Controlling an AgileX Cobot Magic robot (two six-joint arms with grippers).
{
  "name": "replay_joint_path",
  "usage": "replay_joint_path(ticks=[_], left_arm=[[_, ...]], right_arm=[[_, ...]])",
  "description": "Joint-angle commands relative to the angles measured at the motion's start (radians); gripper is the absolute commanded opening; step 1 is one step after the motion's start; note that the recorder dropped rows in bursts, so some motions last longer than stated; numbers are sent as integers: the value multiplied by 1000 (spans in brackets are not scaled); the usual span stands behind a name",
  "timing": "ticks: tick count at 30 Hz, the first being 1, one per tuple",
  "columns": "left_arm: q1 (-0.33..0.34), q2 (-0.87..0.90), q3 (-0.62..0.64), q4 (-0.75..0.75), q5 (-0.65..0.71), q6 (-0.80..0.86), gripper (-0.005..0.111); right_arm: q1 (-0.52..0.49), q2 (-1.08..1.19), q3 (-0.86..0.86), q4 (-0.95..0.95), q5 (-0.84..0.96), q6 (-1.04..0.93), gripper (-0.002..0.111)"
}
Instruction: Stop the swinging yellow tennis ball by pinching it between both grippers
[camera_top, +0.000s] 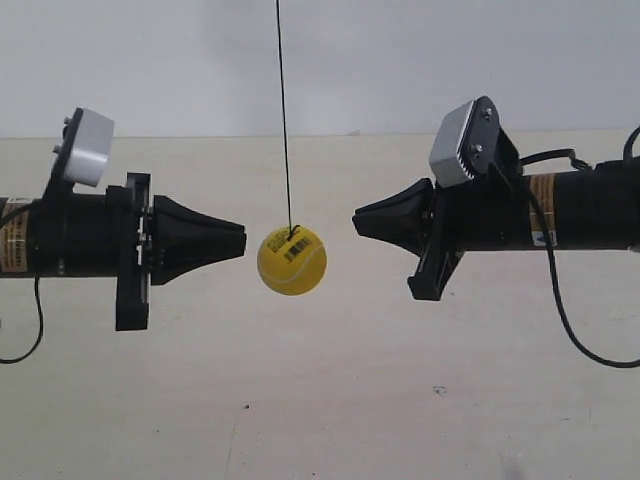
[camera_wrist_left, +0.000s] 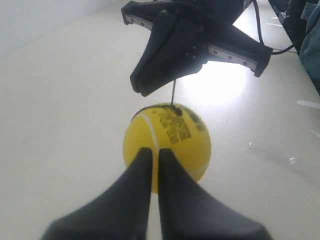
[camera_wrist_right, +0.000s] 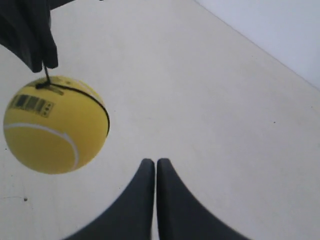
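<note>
The yellow tennis ball hangs on a thin dark string between the two black cone-tipped grippers, touching neither. My left gripper, the arm at the exterior view's left, is shut, and its tip lies a small gap from the ball. My right gripper is shut too and stands farther from the ball, slightly higher, with its body rolled. In the left wrist view the ball sits just beyond the closed left gripper. In the right wrist view the ball is off to one side of the right gripper.
A beige tabletop lies below, with a white wall behind. A black cable loops down from the arm at the exterior view's right. Another cable hangs from the other arm.
</note>
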Motion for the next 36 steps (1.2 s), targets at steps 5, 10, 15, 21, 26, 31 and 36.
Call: replay_joint_path(ticks=[5, 10, 15, 21, 26, 31, 36], left_arm=[[2, -304, -2, -48, 74, -120, 5], [2, -512, -2, -109, 232, -153, 5], [2, -802, -2, -189, 532, -188, 5], [2, -1077, -2, -294, 876, -179, 5], [2, -1284, -2, -298, 1034, -178, 5], [2, -1475, -2, -298, 1151, -170, 5], [2, -1641, 6, -298, 1200, -186, 5]], right_arm=[[-2, -195, -4, 23, 58, 26, 0], [0, -368, -4, 37, 182, 44, 0], [0, -604, -4, 103, 396, 70, 0], [0, -823, -4, 179, 523, 70, 0], [0, -970, -4, 183, 613, 58, 0], [0, -1072, -4, 185, 668, 50, 0], [0, -1168, -4, 185, 733, 55, 0]])
